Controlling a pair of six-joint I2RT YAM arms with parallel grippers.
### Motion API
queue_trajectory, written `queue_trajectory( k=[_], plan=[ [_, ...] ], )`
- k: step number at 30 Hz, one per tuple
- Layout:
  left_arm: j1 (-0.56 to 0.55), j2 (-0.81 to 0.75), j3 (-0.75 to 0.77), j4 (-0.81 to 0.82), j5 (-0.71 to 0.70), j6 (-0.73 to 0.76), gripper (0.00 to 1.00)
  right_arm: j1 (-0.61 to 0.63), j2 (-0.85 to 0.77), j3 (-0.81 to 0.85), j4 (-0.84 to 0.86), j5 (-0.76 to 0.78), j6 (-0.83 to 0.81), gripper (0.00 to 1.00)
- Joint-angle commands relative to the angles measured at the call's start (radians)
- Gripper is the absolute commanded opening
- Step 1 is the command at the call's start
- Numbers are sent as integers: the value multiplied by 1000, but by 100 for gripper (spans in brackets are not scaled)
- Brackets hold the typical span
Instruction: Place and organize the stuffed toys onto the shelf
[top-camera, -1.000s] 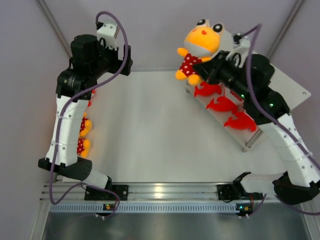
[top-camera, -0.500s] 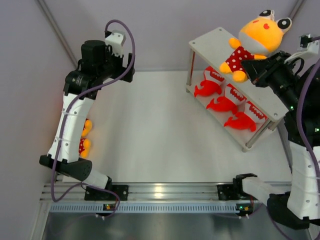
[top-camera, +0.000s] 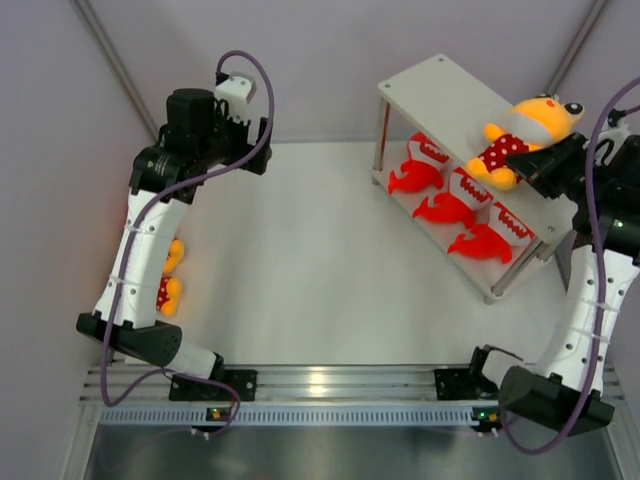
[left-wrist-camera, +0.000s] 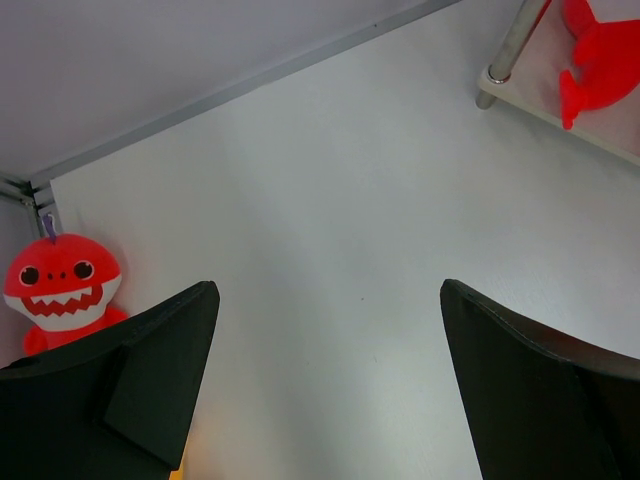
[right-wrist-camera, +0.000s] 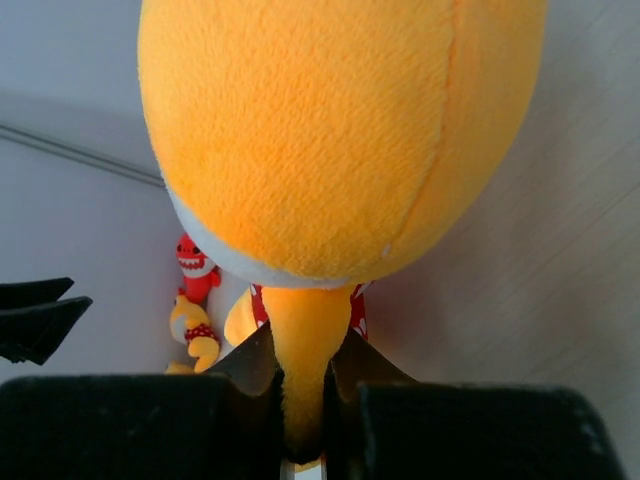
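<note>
My right gripper (top-camera: 552, 160) is shut on a limb of a yellow-orange figure (top-camera: 522, 133) with red dotted shorts, holding it over the right end of the shelf's (top-camera: 440, 92) top board. The same figure (right-wrist-camera: 330, 140) fills the right wrist view, its limb pinched between my gripper (right-wrist-camera: 303, 375). Three red sharks (top-camera: 450, 195) lie in a row on the shelf's lower board. My left gripper (left-wrist-camera: 325, 300) is open and empty above bare table. A red shark (left-wrist-camera: 62, 290) stands at the far left wall. Yellow-orange figures (top-camera: 168, 275) lie behind the left arm.
The white table (top-camera: 300, 250) is walled by pale panels on three sides. A shelf leg (left-wrist-camera: 505, 50) and a shark's tail (left-wrist-camera: 598, 55) show at the top right of the left wrist view. The arm bases sit on a rail (top-camera: 330, 385) at the near edge.
My right arm has swung right and lowered the yellow-orange figure from above the shelf's left end to its right end. The left arm has shifted slightly right.
</note>
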Motion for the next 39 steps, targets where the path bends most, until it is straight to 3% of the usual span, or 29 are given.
queue_trajectory(
  k=[1,5,9,19,24,27,30,34,37,39],
  plan=[
    [0,-42,-6,8,17,14,98,-44,-4,0,91,-81,36,0],
    [0,-24,9,8,21,8,98,-24,86,48,214,-65,140,0],
    [0,-18,14,9,30,-9,98,150,241,158,266,37,175,0],
    [0,-34,1,11,-19,11,98,340,565,392,450,184,405,0],
    [0,-41,-11,11,-22,12,98,373,712,553,380,135,411,0],
    [0,-41,-19,11,-22,12,98,378,697,521,376,156,399,0],
    [0,-36,-22,11,-19,12,98,373,668,501,378,178,385,13],
    [0,-31,-19,11,-8,6,98,369,658,501,352,170,375,51],
    [0,-33,-20,11,-5,3,98,363,638,507,305,167,335,65],
    [0,-33,-20,11,-6,5,98,363,605,504,246,211,283,68]
  ],
)
